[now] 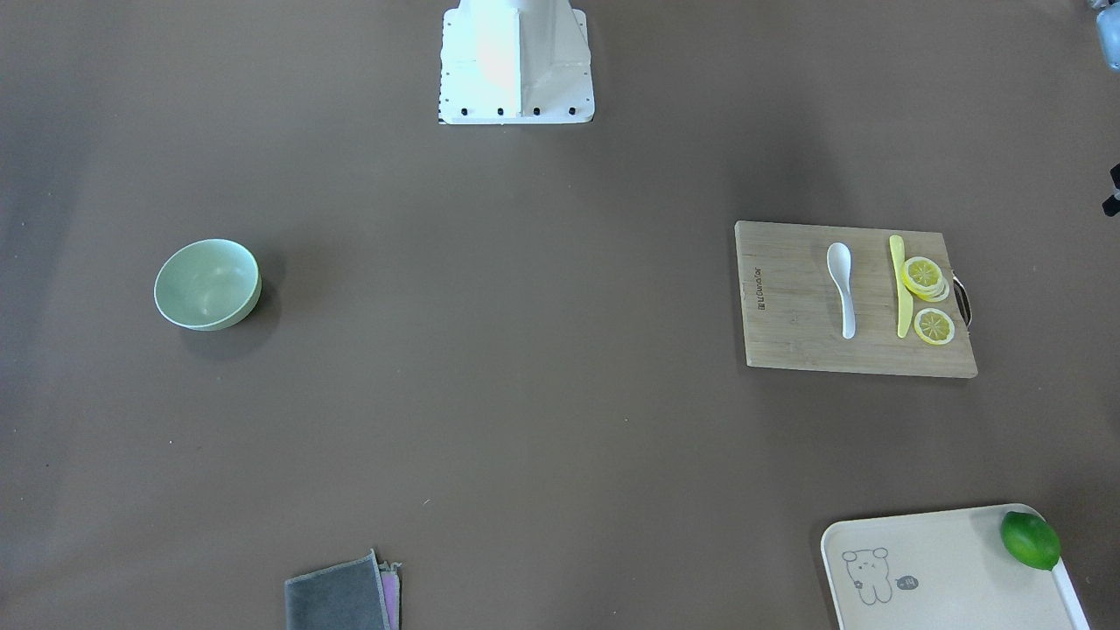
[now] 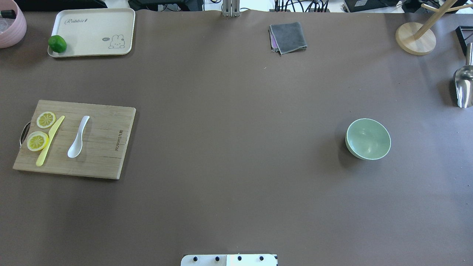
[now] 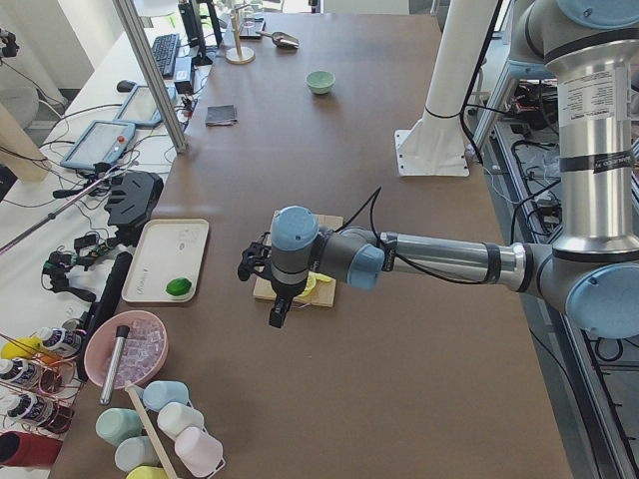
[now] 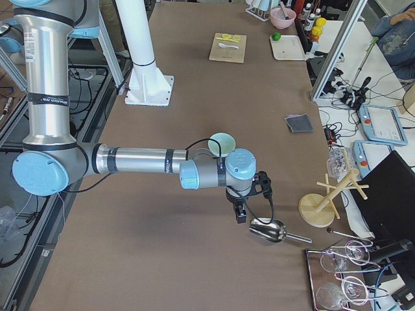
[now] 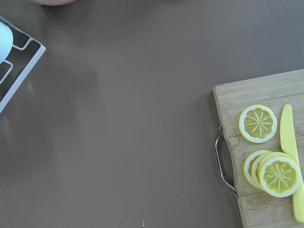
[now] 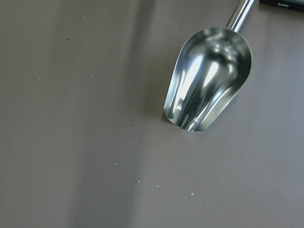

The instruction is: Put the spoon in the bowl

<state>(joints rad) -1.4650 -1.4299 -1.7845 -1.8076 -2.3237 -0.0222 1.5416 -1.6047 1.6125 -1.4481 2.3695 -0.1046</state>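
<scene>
The white spoon (image 1: 844, 284) lies on a wooden cutting board (image 1: 787, 332), scoop toward the robot; it also shows in the overhead view (image 2: 78, 138). The mint-green bowl (image 1: 207, 284) stands empty on the table's other side (image 2: 368, 139). My left gripper (image 3: 275, 314) hangs above the board's outer end, showing only in the exterior left view, and it is open. My right gripper (image 4: 241, 217) hangs past the bowl (image 4: 220, 144), over a metal scoop, showing only in the exterior right view; it is open too.
A yellow knife (image 2: 50, 141) and lemon slices (image 2: 37, 140) share the board. A metal scoop (image 2: 463, 87) lies right of the bowl. A tray (image 2: 92, 26) with a lime (image 2: 57, 44), a grey cloth (image 2: 288, 37) and a wooden stand (image 2: 415, 37) sit at the far edge.
</scene>
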